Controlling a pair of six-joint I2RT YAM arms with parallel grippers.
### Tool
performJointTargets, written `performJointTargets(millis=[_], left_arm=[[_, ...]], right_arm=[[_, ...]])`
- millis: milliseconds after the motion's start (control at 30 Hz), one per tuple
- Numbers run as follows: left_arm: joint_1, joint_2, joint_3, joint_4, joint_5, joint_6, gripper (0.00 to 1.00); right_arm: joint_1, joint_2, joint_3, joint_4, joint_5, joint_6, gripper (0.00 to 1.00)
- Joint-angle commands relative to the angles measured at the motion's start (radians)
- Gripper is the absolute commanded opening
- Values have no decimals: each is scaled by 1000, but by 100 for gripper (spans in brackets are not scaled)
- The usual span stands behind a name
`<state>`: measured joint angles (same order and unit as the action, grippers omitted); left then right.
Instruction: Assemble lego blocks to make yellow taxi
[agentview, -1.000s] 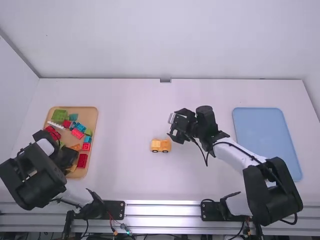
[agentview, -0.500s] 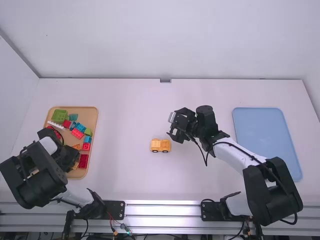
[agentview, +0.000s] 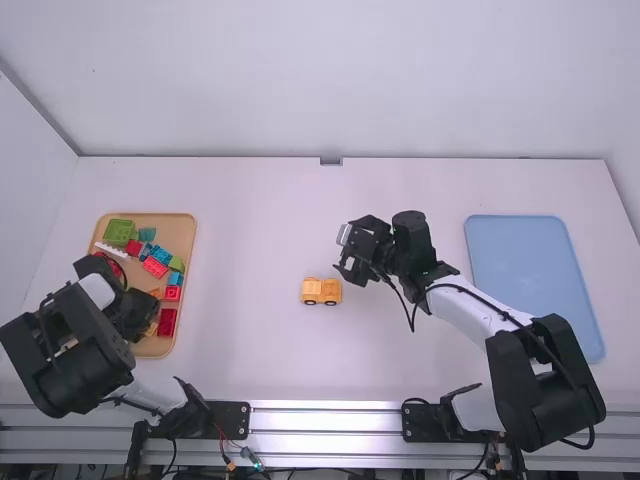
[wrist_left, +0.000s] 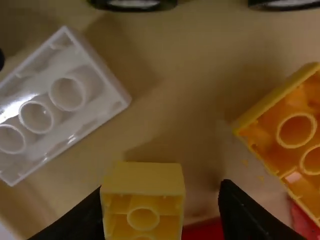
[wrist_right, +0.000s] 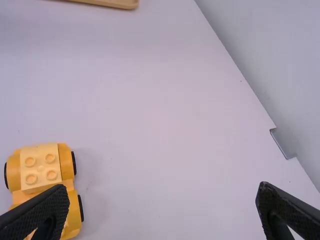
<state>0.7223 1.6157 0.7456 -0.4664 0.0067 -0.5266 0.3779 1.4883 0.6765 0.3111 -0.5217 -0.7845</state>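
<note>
Tray (agentview: 183, 226): coloured blocks (agentview: 155, 267) | left tool (agentview: 132, 312): half-open around yellow block (wrist_left: 142, 180) | right tool (agentview: 352, 270): wide open, holding nothing

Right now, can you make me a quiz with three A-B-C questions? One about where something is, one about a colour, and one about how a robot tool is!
1. Where is the little yellow car?
A) On the table, between the tan tray and the blue tray
B) On top of the blue tray
C) Inside the tan tray

2. What colour is the block between the fingers of the left tool?
A) Green
B) White
C) Yellow

3. How is the right tool?
A) Pressed shut
B) Wide open
C) Shut on a block

Answers:
1: A, the high view shows the car on the table, off both trays.
2: C, the left wrist view shows its yellow sides.
3: B, the right wrist view shows its fingers far apart.
</note>
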Motion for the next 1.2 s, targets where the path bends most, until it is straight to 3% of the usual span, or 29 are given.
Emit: performJointTargets(millis=[0, 200, 467, 533, 800, 900, 967, 1167], left_arm=[[-10, 4, -25, 2, 23, 0, 56], [-9, 4, -27, -10, 31, 0, 56], [-14, 4, -68, 41, 27, -7, 49], [-10, 4, -70, 46, 31, -7, 41], [-11, 4, -45, -2, 68, 2, 31], [-20, 4, -36, -18, 64, -1, 34], [-22, 4, -37, -18, 65, 0, 43], [-22, 4, -37, -23, 65, 0, 40]], right_arm=[[3, -11, -3, 0, -27, 10, 99], [3, -11, -3, 0, -31, 10, 99], [3, -11, -3, 3, -31, 10, 99], [3, -11, -3, -1, -31, 10, 99], [3, -11, -3, 3, -31, 22, 99], [3, -11, -3, 6, -31, 21, 99], [3, -11, -3, 7, -31, 21, 99], [3, -11, -3, 7, -31, 21, 99]])
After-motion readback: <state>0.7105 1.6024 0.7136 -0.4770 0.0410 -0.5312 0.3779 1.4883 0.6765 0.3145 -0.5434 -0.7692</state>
